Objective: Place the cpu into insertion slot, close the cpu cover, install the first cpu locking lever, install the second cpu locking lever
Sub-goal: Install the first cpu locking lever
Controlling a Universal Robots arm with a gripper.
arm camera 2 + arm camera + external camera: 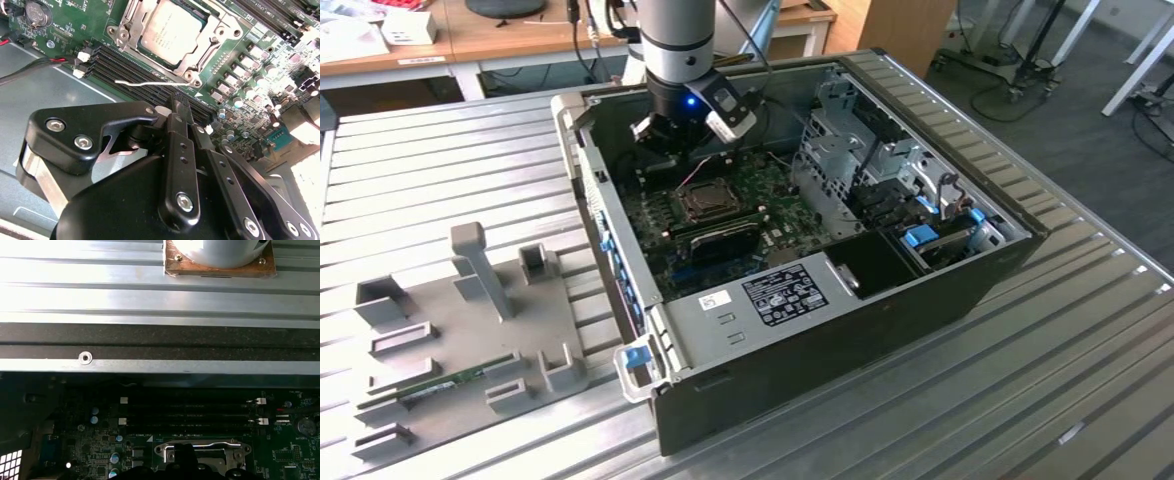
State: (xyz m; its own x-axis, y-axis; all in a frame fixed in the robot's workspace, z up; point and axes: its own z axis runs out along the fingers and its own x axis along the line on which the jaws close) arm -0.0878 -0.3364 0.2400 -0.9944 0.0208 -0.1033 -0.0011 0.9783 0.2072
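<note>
The cpu [172,30] already sits in the insertion slot [707,200], its grey top level. The silvery cpu cover [207,42] appears to be folded down around it. So the work seems to stand at the locking levers.

What matters is how the socket lies from the claw [172,106]. In the second wrist view the socket is straight ahead of the fingertips, past the bank of black memory slots [125,62] that runs between them. A thin wire locking lever [142,83] lies across those slots, near the socket edge nearest the claw. Its long axis runs at a slant to that edge and crosswise to the way the claw points. One end of the lever reaches right up to the fingertips, but I cannot tell whether it touches them.

The claw's fingers look drawn together, with nothing visibly caught between them.

In the exterior view the arm comes down nearly upright into the open computer case [921,290], which lies on its side on the ribbed metal table [454,150]. There the claw [670,140] hangs low over the green board, just beyond the socket's far edge.
</note>
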